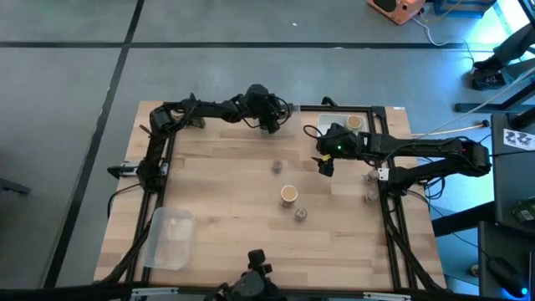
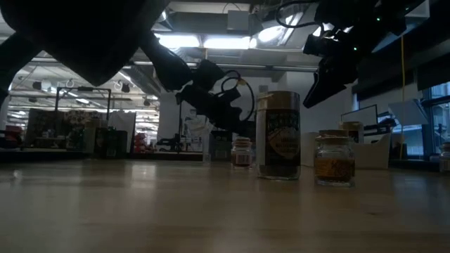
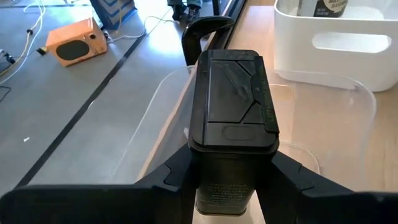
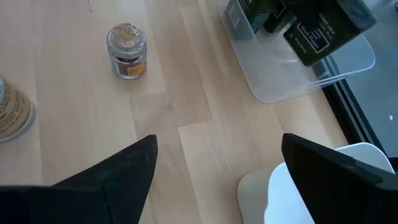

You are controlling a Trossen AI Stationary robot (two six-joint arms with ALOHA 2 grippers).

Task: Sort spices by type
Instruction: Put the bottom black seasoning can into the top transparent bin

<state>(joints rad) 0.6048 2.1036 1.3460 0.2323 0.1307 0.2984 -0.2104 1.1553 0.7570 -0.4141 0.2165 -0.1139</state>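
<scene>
A dark boxy jar point(image 3: 233, 99) with a black lid sits between the fingers of my left gripper point(image 1: 269, 124), over a clear tray point(image 3: 323, 118) at the table's far edge. Another dark jar point(image 4: 245, 18) stands in that tray. My right gripper point(image 1: 325, 165) hangs open above the table's middle right, holding nothing. Loose on the wood stand a round tan-topped jar point(image 1: 288, 195), a small jar point(image 1: 277, 166) beyond it and another point(image 1: 300, 214) nearer. Two small jars point(image 1: 369, 186) stand at the right edge. My left gripper pinches the dark boxy jar by the two sides of its lower body point(image 3: 211, 186), below the lid, one finger on each side. The fingers slant down at it from the table's left. The jar stands lid up; its bottom is hidden, so I cannot tell whether it rests on the tray.
A white tray point(image 1: 341, 117) at the far right holds a tan-topped jar point(image 1: 354, 123). A second clear tray point(image 1: 171, 237) lies near the front left corner. The black frame rail point(image 1: 389, 209) runs along the right edge.
</scene>
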